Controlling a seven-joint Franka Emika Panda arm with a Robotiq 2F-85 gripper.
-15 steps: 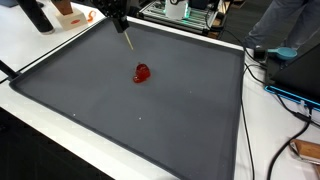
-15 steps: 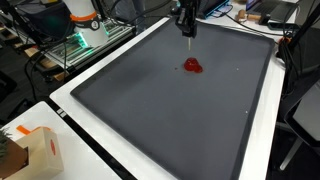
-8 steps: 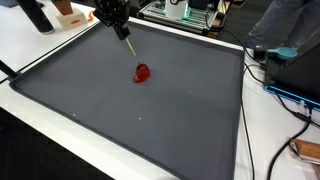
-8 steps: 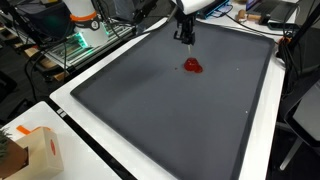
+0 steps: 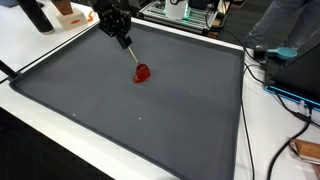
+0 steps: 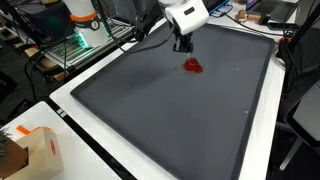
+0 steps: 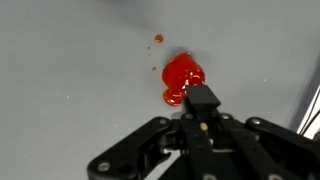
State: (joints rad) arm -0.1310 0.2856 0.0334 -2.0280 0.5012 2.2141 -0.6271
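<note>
So, gripper (image 5: 118,31) clenched on thin stick (image 5: 129,51), tip right by red blob (image 7: 181,77) just below gripper on gray table (image 5: 180,110); contact unclear.

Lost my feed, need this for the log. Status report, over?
Gripper shut on thin pale stick. Stick tip at edge of glossy red blob, contact unclear. Blob on dark grey mat. Nothing blocking it.
</note>
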